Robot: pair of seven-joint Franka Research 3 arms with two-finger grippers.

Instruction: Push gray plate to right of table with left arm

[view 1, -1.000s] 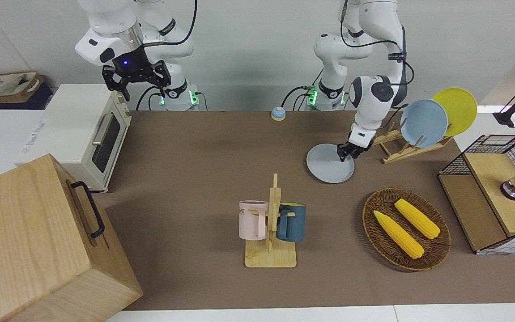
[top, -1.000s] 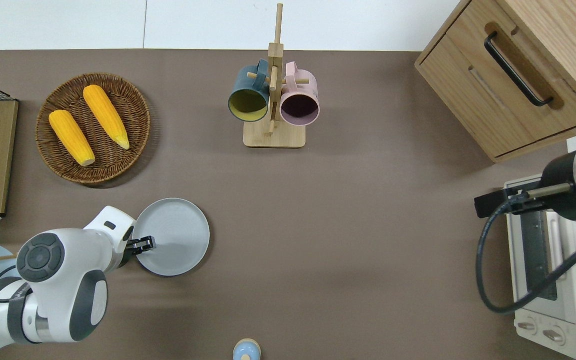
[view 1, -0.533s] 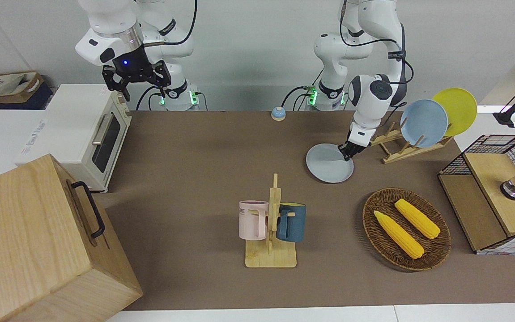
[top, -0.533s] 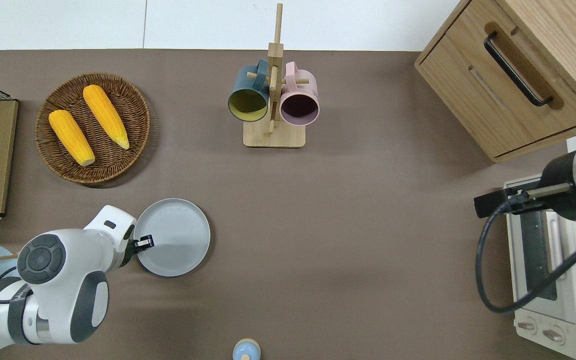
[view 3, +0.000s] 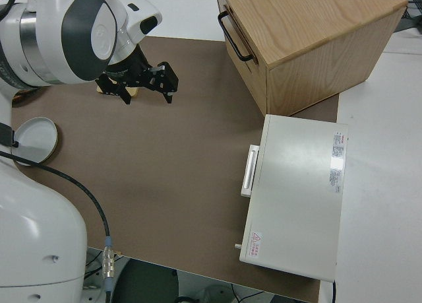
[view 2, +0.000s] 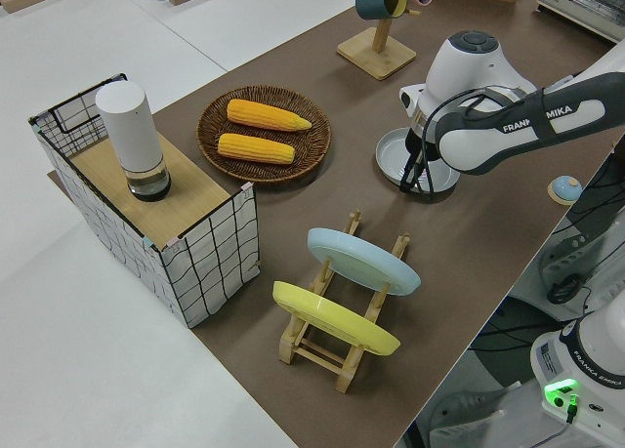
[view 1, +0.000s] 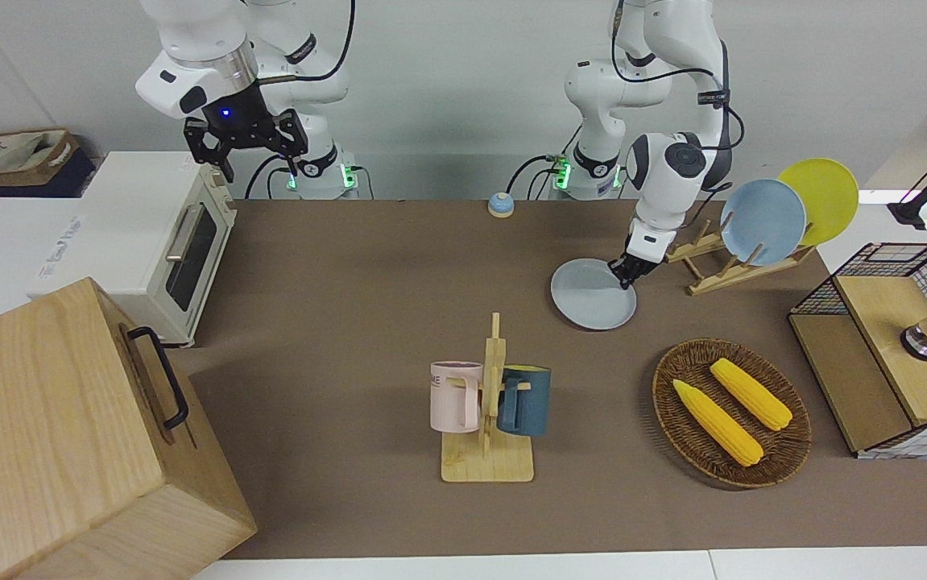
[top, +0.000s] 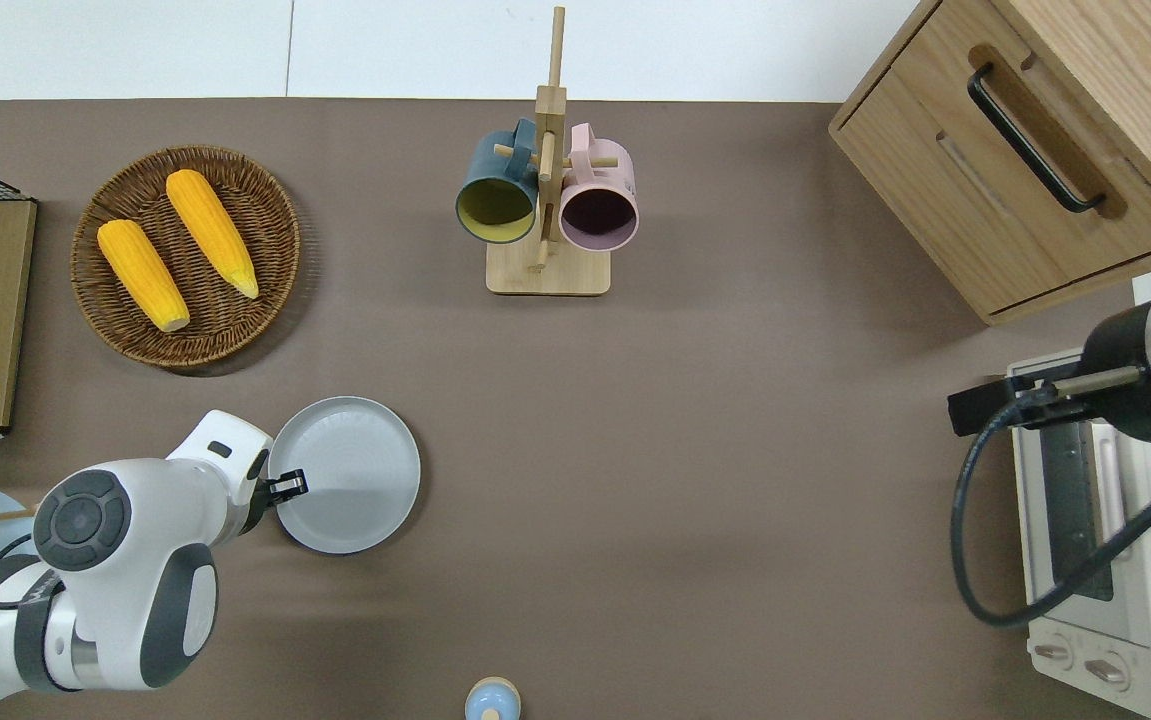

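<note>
My left claw (top: 291, 487) has closed on the gray plate's (top: 350, 470) rim for the push

My fingertips sit low at the plate's edge on the left arm's side, looking pinched together. The plate lies flat on the surface (top: 695, 480), near my end, the corn basket (top: 185, 255) farther out. I'd judge a low, steady shove through the plate's centre keeps it from spinning off. Bare mat runs toward the toaster oven (top: 1095, 550); the mug rack (top: 545, 190) stands farther out, the small bell (top: 492, 700) nearer. My right arm is parked, its claw (view 1: 246, 138) spread apart.
</note>
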